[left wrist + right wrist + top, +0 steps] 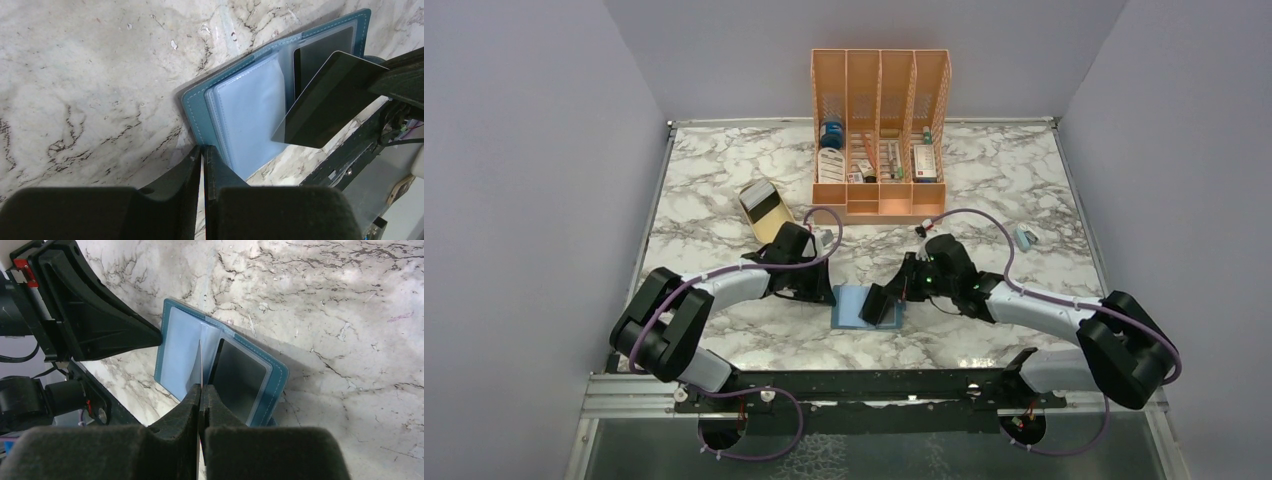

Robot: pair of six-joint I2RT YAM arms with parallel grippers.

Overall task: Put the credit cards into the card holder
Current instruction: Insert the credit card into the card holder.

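Top view first: the card holder [849, 308] lies open and flat on the marble table [724, 180], right between the two arms, with its long axis running left to right. The right gripper [894, 297] is clamped on a dark credit card [876, 303] over the holder's right half. The left gripper [827, 293] sits at the holder's left edge. From the left wrist, its jaws are down to a thin slit with the tips right at the holder's edge. I honestly can't tell if they're pinching it. The held card hangs tilted, with one corner dipping toward the clear sleeves. Another card [320, 50] already sits in the far pocket. From the right wrist the held card is edge-on and aimed at the fold. I'd guess the card is light, stiff and slick, so pinch one end. The holder looks soft and likely to skate, so pin its edge.
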